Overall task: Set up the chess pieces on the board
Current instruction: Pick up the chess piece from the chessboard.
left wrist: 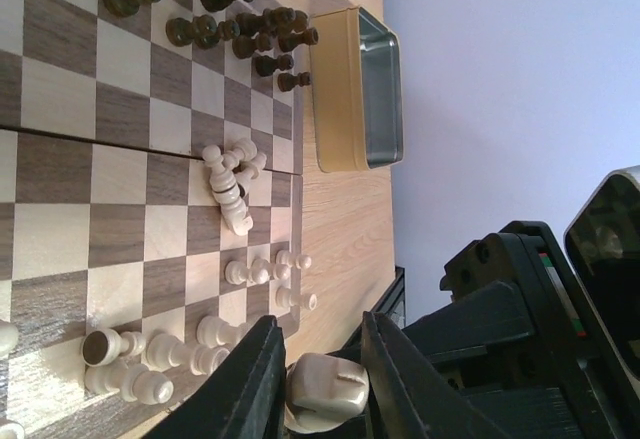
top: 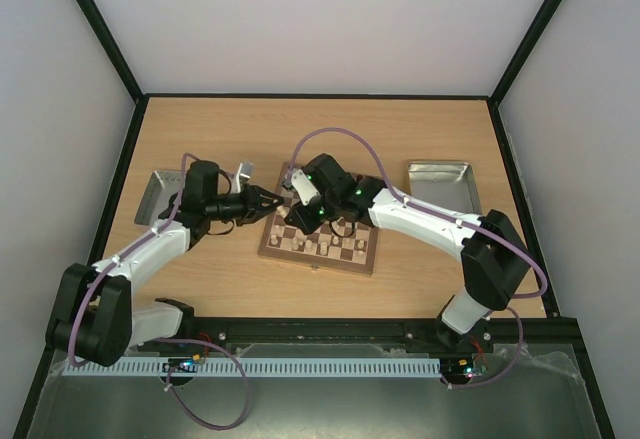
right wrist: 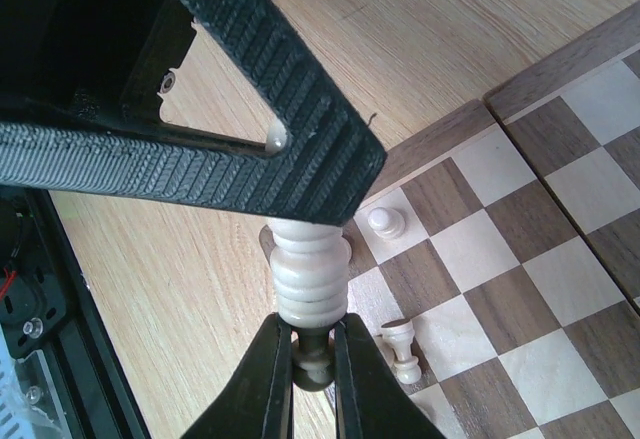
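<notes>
Bright, even light from above, soft shadows on the surface point(top: 300, 129). Glare washing the board point(left wrist: 120, 189) at its near squares, the metal tray point(top: 442, 187) gleaming. Wrist views fairly sharp.

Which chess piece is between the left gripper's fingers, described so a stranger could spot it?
Find the board mid-table; just off its left edge is the left gripper. Between its black fingers sits a pale cream piece, the only pale one off the board besides the one in the right gripper; the others stand or lie on it.
</notes>
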